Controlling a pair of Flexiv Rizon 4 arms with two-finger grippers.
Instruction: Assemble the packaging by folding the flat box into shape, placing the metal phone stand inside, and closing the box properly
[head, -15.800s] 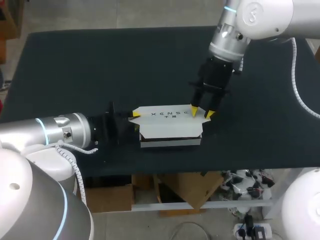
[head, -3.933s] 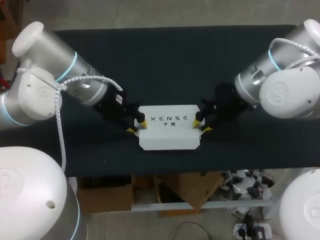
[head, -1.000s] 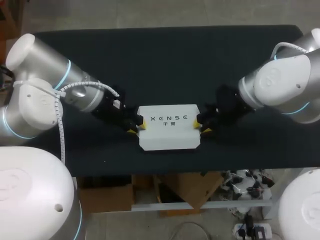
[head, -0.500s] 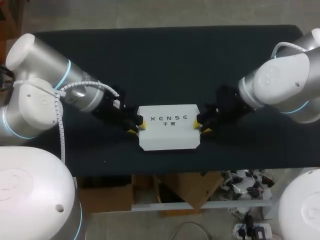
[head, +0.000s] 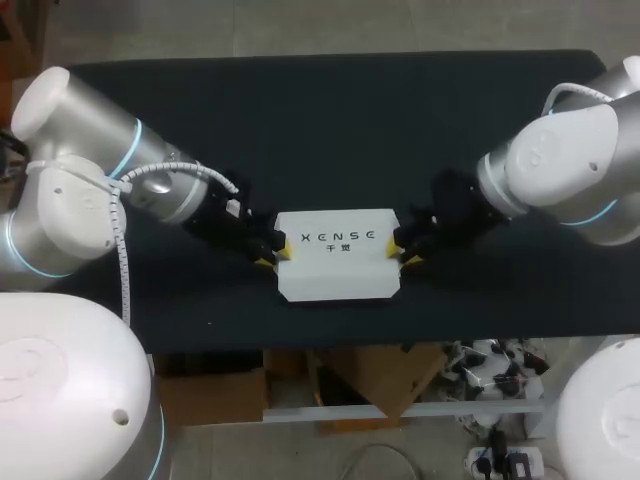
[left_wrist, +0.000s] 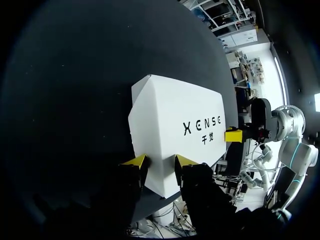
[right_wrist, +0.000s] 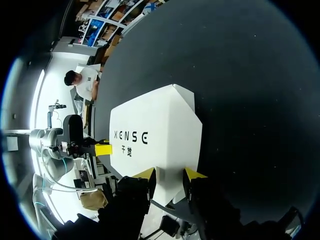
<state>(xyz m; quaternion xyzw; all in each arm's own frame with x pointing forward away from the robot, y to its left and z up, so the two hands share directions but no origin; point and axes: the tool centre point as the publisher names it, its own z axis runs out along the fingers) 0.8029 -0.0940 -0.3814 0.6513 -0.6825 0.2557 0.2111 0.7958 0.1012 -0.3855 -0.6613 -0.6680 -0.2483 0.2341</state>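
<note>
The white box (head: 337, 260) lies closed and flat on the black table (head: 330, 120), printed lid up. My left gripper (head: 274, 253) is at its left end and my right gripper (head: 405, 251) at its right end. In the left wrist view the box (left_wrist: 175, 120) runs in between the yellow tips of the left gripper (left_wrist: 160, 161), which touch it on both sides. The right wrist view shows the same: the box (right_wrist: 155, 130) end sits between the tips of the right gripper (right_wrist: 170, 173). The metal phone stand is not visible.
Bare black tabletop surrounds the box on every side. The table's front edge (head: 330, 345) runs a short way in front of the box. Both arms come in low from the sides.
Since the oldest frame the box's open lid has closed, and both arms have shifted to the box's two ends. Over the last second nothing has visibly moved.
</note>
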